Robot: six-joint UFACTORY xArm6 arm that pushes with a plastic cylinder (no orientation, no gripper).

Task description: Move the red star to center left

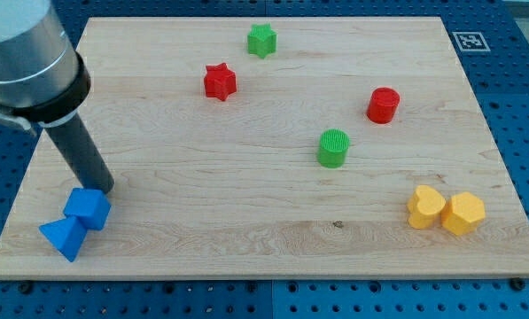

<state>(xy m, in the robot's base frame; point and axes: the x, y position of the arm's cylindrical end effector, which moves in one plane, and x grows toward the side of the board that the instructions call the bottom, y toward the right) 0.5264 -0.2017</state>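
The task looks barely begun, in my judgement: the red star [219, 81] sits well up and to the view's right of my tip [105, 189], in the upper-middle part of the wooden board [246, 213], and not at the centre-left edge where it belongs. My tip carries no claw at all, only a straight dark rod, so nothing opens or closes and nothing is held. The tip rests low on the view's left, just above a blue block [89, 208] and apparently touching or nearly touching it; a blue wedge-like block [64, 237] lies just below and left of that. What is left: bring the tip round to the star's far side and push it down and toward the view's left.

The blocks look like matte, moulded plastic with faint ribbing. Far to the tip's right stand a green star [261, 40], a red cylinder [382, 105], a green cylinder [332, 148], a yellow heart [425, 207] and a yellow hexagonal block [462, 213], the last two touching. The board is pale, fine-grained wood on a blue perforated base [512, 89].
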